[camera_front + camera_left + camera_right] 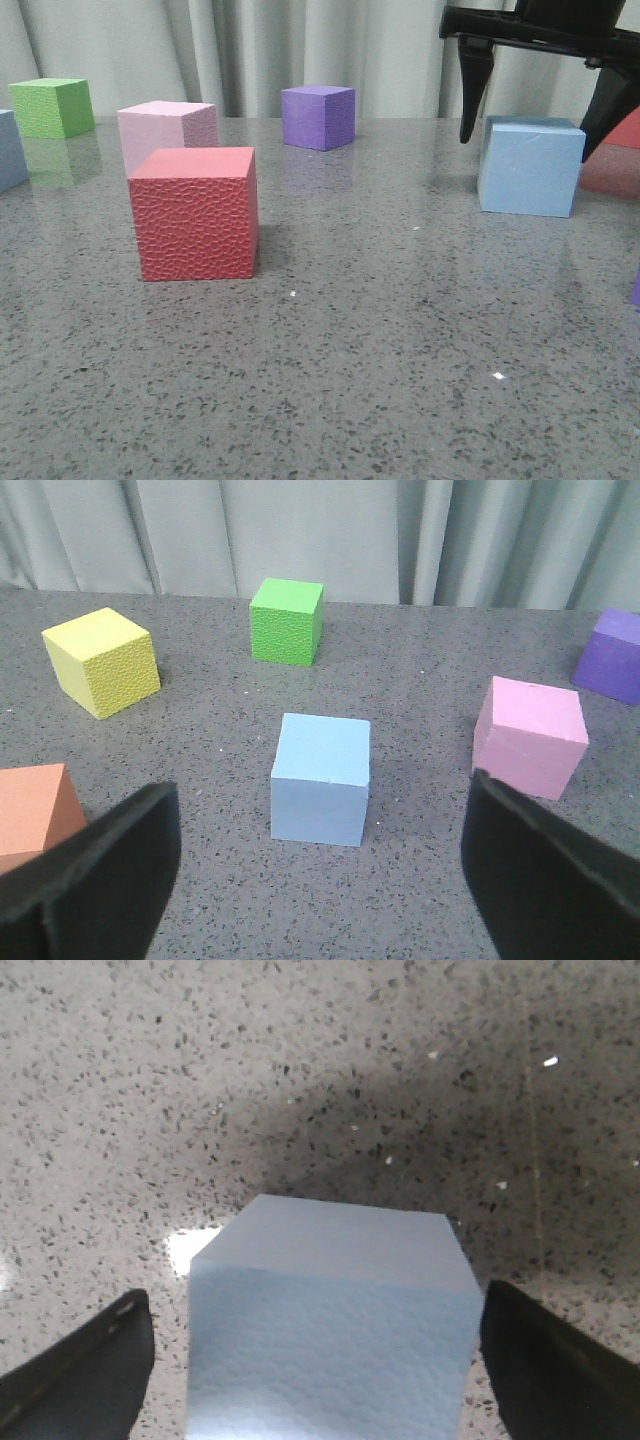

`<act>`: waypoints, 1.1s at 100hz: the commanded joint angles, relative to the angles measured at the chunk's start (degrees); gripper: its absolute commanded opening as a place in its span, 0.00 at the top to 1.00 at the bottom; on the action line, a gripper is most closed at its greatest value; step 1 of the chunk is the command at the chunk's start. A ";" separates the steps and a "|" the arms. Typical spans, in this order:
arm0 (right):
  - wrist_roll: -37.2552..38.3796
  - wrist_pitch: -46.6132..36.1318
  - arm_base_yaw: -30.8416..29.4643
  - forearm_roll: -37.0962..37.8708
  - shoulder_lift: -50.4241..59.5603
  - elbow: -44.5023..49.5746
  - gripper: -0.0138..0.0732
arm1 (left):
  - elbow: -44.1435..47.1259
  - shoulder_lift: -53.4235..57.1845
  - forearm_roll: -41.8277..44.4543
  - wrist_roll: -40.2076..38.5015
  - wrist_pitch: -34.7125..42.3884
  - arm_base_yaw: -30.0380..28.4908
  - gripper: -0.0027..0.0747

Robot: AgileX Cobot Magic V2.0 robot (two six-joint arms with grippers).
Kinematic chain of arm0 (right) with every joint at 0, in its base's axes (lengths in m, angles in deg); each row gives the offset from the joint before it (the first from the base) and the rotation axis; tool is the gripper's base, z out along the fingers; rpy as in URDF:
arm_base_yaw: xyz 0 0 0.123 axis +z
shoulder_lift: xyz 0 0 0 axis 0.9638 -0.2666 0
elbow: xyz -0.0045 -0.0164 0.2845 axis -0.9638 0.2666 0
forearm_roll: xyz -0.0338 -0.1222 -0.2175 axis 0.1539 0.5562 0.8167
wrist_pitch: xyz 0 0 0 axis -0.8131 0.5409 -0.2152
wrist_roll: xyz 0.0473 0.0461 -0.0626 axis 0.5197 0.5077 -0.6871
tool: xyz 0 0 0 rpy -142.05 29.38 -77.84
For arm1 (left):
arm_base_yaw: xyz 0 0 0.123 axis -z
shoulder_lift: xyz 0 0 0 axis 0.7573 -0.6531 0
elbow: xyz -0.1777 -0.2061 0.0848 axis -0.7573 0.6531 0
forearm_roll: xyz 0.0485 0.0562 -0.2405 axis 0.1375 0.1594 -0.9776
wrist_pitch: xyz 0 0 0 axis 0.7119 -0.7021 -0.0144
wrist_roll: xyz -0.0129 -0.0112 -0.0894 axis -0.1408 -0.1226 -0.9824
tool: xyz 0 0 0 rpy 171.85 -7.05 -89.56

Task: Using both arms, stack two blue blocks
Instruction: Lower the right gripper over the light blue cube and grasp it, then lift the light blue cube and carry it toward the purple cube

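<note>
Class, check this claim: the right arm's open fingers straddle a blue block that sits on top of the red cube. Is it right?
Not quite. The blue block between the right gripper's open fingers sits directly on the table, apart from the red cube; the front view shows this.

In the front view, the second blue block (8, 150) is cut by the left edge. My right pincer (545, 125) runs off the top, and one finger covers part of the red cube (615, 160) behind. My right wrist view crops the near blue block (330, 1340) at its lower edge.
</note>
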 commanded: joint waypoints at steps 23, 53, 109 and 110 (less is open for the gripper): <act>0.23 0.49 -0.15 1.72 2.33 -1.79 0.29 | -2.00 -0.30 -0.48 -0.23 4.73 0.00 0.26; 0.23 2.04 -0.15 1.72 2.33 -1.79 0.34 | -2.00 -0.30 -0.48 -0.23 4.73 0.00 0.26; -1.77 8.54 5.95 3.18 0.10 -16.79 0.34 | -2.00 -0.30 -0.48 -0.23 4.87 0.00 0.26; -1.77 8.95 6.13 3.18 -0.25 -17.22 0.34 | -2.00 -0.30 -0.48 -0.23 4.87 0.00 0.26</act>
